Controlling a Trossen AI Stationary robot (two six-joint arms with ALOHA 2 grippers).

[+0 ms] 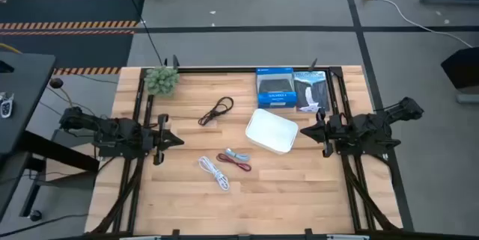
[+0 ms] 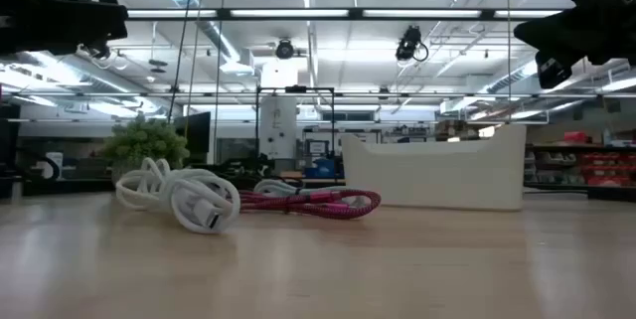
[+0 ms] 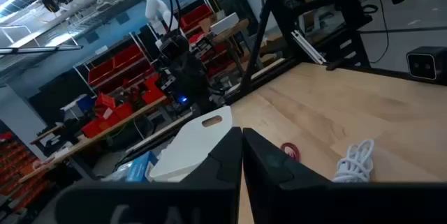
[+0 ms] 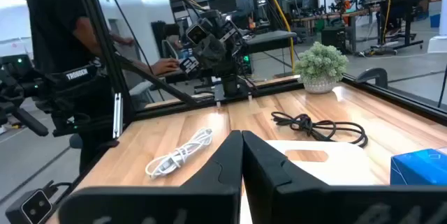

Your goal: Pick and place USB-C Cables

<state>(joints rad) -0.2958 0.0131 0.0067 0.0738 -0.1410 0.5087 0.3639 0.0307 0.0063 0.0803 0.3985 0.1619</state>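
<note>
Four coiled cables lie on the wooden table: black (image 1: 216, 111) toward the far side, white (image 1: 213, 172) near the front, dark red (image 1: 235, 162) and grey-blue (image 1: 238, 154) side by side between them. The white tray (image 1: 271, 131) sits right of centre. My left gripper (image 1: 178, 140) hovers at the table's left, shut, well clear of the cables. My right gripper (image 1: 301, 131) hovers at the right, shut, just beside the tray's right edge. The low view shows the white cable (image 2: 184, 196), the dark red cable (image 2: 318, 201) and the tray (image 2: 437, 172).
A small potted plant (image 1: 162, 80) stands at the far left corner. A blue box (image 1: 275, 88) and a white-and-dark package (image 1: 310, 90) lie at the far edge behind the tray. A person stands beyond the table in the right wrist view (image 4: 66, 21).
</note>
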